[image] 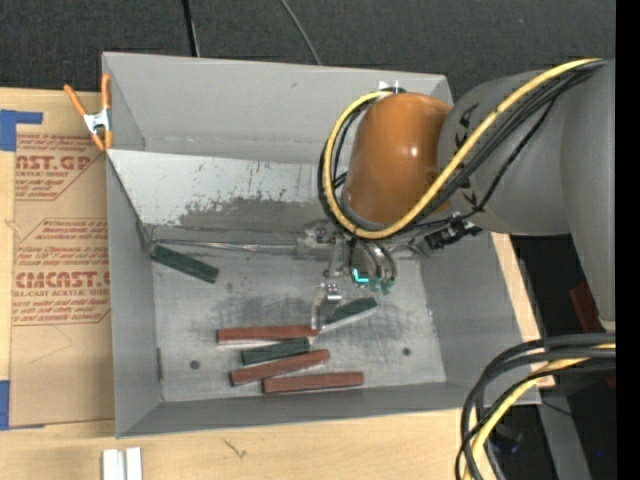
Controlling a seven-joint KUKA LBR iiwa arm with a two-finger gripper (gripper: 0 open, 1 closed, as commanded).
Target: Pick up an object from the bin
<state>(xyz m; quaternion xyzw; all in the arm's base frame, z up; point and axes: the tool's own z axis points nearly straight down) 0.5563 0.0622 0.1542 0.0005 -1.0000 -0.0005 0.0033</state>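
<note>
My gripper (pixel 328 303) reaches down into the middle right of the bin, under the arm's orange cover. A short dark green bar (pixel 352 311) lies tilted right at its tip, touching or almost touching it. Just left of and below the gripper lies a red-brown bar (pixel 265 335), with another dark green bar (pixel 275 350) beneath it.
Two more red-brown bars (pixel 280 366) (pixel 313 380) lie near the bin's front wall. A lone dark green bar (pixel 183 263) rests at the far left of the floor. The arm and its cables cover the bin's right side.
</note>
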